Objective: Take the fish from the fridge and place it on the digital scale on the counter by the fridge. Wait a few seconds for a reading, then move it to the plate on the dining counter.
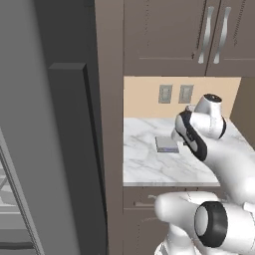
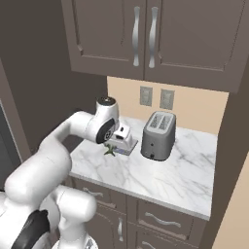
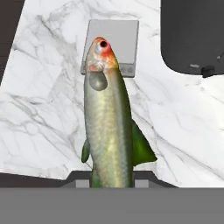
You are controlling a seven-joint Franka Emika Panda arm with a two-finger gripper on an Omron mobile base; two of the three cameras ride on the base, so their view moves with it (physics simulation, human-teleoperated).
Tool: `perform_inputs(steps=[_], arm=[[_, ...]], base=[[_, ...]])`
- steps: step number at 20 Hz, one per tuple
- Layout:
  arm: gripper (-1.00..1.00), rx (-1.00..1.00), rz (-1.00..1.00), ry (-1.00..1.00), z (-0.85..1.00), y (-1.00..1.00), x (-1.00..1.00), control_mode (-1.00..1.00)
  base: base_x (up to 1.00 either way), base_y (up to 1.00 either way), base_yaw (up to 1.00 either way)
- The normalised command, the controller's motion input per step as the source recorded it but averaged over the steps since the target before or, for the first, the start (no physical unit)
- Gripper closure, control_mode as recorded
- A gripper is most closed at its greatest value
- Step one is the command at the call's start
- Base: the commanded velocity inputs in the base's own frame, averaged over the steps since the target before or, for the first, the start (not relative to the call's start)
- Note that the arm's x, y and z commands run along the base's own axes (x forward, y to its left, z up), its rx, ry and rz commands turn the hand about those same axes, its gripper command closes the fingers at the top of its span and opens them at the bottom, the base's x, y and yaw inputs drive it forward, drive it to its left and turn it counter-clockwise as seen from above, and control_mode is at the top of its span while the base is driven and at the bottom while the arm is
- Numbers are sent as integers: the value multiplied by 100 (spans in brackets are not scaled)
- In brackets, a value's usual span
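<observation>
My gripper (image 3: 111, 181) is shut on the fish (image 3: 108, 127), an olive-green body with a reddish head that points away from the hand. Beyond its head, the digital scale (image 3: 114, 41) lies flat on the marble counter (image 3: 39, 109). From the right base view, the gripper (image 2: 113, 145) hangs over the counter at the near left edge of the scale (image 2: 127, 145), with the fish (image 2: 110, 151) a small green piece below the hand. The left base view shows the scale (image 1: 166, 144) partly behind my arm, and the fridge (image 1: 45, 149) with its grey door open at left.
A silver two-slot toaster (image 2: 158, 136) stands right of the scale, and shows as a dark box (image 3: 192, 35) in the hand view. Brown wall cabinets (image 2: 146, 34) hang above the counter. Two outlets (image 2: 155, 97) sit on the beige back wall. Drawers (image 2: 160, 219) run below the counter edge.
</observation>
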Motion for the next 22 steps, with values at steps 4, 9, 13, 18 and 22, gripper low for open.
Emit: perform_inputs(steps=[4, 9, 13, 18, 22], arm=[[100, 0, 0, 0, 90, 0, -100, -100], [100, 0, 0, 0, 93, 0, -100, -100], [100, 0, 2, 0, 94, 0, -100, -100], [100, 0, 6, 0, 87, 0, -100, -100], [100, 0, 9, 0, 46, 0, -87, -100]], base=[[0, 0, 0], [0, 0, 0], [0, 0, 0], [0, 0, 0], [0, 0, 0]])
